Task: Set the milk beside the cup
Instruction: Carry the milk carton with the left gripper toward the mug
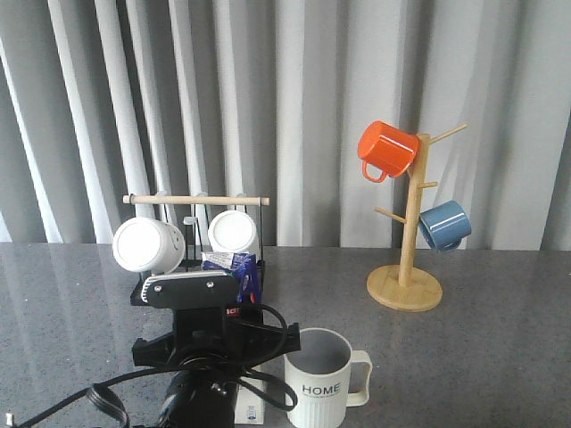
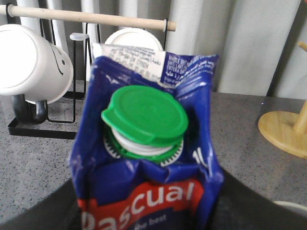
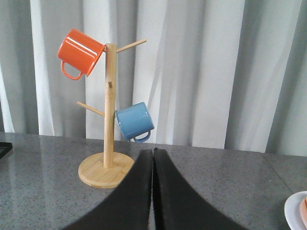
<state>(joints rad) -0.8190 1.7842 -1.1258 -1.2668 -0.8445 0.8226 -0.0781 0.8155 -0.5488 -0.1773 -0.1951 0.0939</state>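
Grey curtains back a speckled table; from the front, we see the left gripper [image 1: 201, 290] clamped on the milk [image 1: 239, 272] at ten o'clock of the cup [image 1: 319, 379]; its wrist view shows the carton's green cap [image 2: 144, 115] close; the right gripper [image 3: 152, 191] is pinched together, empty. We judge carrying underway; next, set it down upright beside the cup.

Cup [image 1: 318, 379] front-centre, milk [image 1: 234, 272] at its 10 o'clock w/ left gripper [image 1: 201, 343] (arm hides most of it). Rack [image 1: 192, 250] behind milk. Mug tree [image 1: 406, 267] at cup's 1 o'clock.
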